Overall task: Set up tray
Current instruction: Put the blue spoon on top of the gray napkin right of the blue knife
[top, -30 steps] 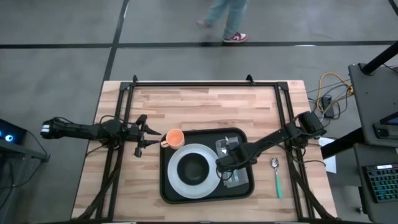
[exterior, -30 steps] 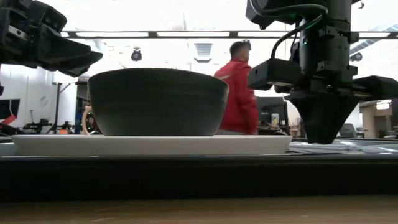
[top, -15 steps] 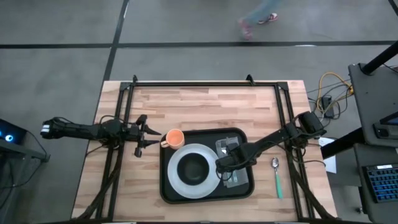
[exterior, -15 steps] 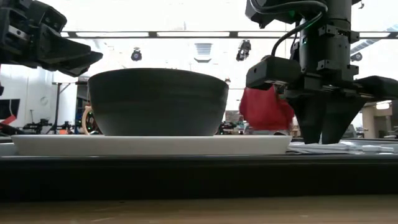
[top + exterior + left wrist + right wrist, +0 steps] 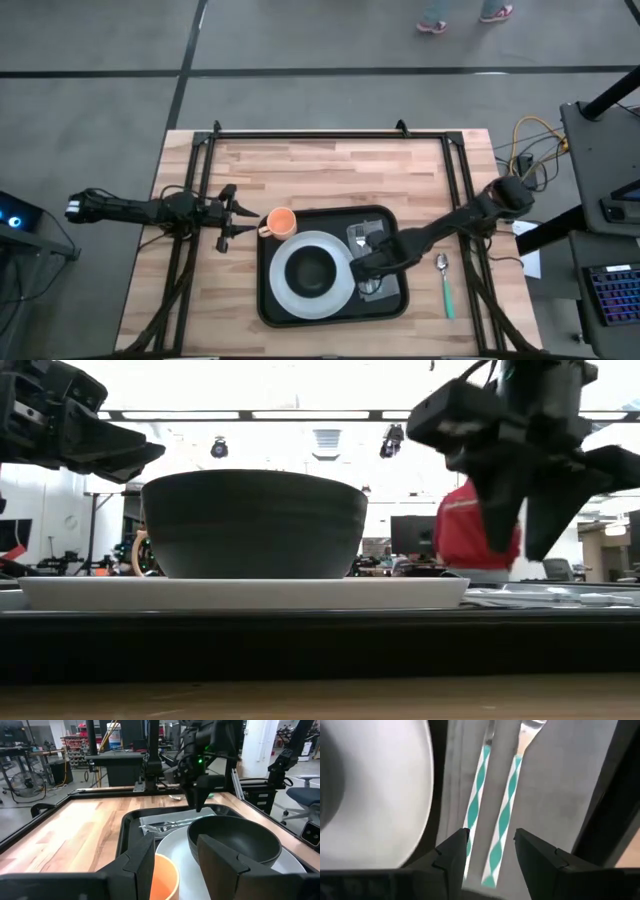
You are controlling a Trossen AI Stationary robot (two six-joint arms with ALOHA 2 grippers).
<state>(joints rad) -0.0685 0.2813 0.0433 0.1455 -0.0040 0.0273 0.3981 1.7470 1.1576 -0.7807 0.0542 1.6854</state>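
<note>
The black tray (image 5: 268, 300) lies mid-table with a white plate (image 5: 290, 290) on it and a dark bowl (image 5: 312, 270) on the plate. On the tray's right part lies a grey napkin (image 5: 555, 785). Two pieces of cutlery with teal-striped handles (image 5: 479, 795) rest side by side on the napkin. My right gripper (image 5: 490, 855) hangs open above them, pointing down, its fingers clear of the napkin in the low view (image 5: 522, 525). My left gripper (image 5: 228, 218) stands open and level at the table's left. An orange cup (image 5: 281, 222) stands just beyond its fingertips, on the tray's corner.
A spoon with a green handle (image 5: 443, 285) lies on the wood to the right of the tray. Black frame rails (image 5: 330, 133) run along the table's far and side edges. Bare wood lies between the tray and the far rail. A person in red (image 5: 470, 535) passes behind the table.
My right gripper has opened, then risen off the napkin, tipping a little. The striped cutlery stays flat on the napkin. The person in the room behind has walked on.
</note>
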